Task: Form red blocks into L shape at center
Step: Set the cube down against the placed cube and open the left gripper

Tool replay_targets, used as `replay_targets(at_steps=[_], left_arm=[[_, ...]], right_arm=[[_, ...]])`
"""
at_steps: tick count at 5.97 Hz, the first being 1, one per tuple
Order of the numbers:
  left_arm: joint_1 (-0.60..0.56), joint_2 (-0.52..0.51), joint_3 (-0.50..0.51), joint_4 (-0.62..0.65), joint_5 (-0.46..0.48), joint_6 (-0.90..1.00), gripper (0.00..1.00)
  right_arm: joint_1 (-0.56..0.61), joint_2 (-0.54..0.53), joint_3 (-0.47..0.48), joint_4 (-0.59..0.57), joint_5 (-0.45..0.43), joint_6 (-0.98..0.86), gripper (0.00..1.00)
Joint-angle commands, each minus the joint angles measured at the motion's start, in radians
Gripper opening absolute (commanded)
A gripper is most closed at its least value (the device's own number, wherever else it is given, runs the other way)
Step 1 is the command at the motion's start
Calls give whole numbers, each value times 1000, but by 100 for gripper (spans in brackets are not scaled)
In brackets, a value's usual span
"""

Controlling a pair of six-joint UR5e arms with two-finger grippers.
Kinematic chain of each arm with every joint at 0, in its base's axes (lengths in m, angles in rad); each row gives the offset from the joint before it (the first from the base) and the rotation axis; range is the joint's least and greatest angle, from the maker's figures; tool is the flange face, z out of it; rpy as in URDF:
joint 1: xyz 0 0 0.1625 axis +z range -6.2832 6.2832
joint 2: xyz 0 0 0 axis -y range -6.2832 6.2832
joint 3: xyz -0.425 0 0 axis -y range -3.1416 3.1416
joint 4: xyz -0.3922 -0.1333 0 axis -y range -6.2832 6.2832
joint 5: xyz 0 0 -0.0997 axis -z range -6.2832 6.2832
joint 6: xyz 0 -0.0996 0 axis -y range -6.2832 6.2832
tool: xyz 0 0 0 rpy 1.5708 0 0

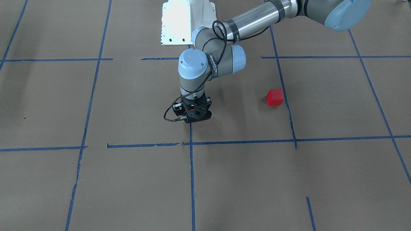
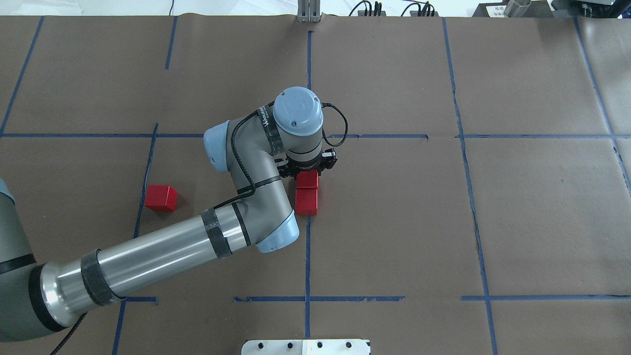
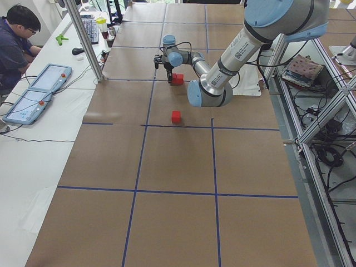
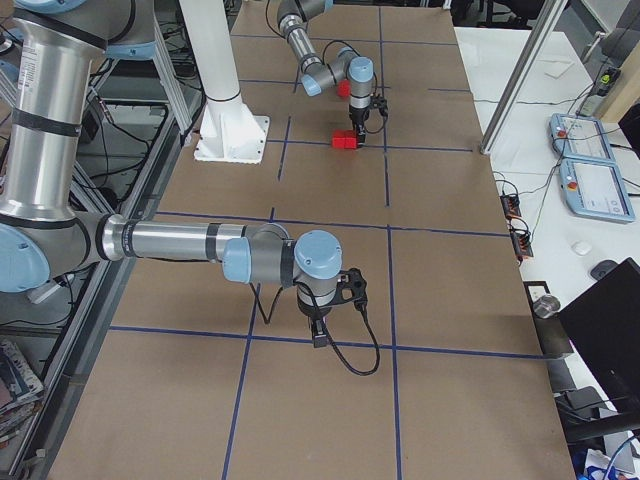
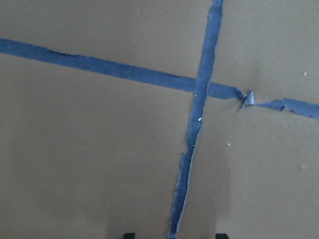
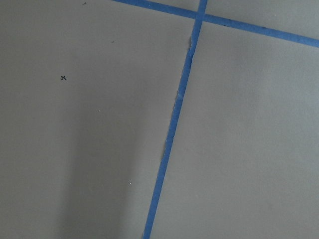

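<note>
The desk point(image 3: 178, 167) wears brown paper gridded with blue tape point(image 3: 167, 192) (torn in spots). Beside the desk, a seated operator point(image 3: 15, 41) faces a white bench point(image 3: 22, 178) holding two pendants point(image 3: 49, 78).

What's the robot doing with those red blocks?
The robot's left arm holds its left tool low over two red blocks that sit in a short row on the blue tape line at the center. I cannot tell whether it is gripping one. A third red block sits alone off to the side, so the L is not made yet. The right tool hangs over bare paper, away from the blocks.
</note>
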State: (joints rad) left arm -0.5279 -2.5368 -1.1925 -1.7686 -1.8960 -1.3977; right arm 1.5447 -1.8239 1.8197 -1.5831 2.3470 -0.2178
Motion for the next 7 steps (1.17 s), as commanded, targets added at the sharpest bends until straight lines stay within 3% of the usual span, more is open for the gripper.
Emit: replay_targets(at_steps=[1, 7], left_arm=[[0, 1, -1, -2, 0, 0, 24], [5, 3, 1, -5, 5, 0, 31]], right_arm=[[2, 0, 0, 0, 0, 0, 100], [0, 0, 0, 0, 0, 0, 100]])
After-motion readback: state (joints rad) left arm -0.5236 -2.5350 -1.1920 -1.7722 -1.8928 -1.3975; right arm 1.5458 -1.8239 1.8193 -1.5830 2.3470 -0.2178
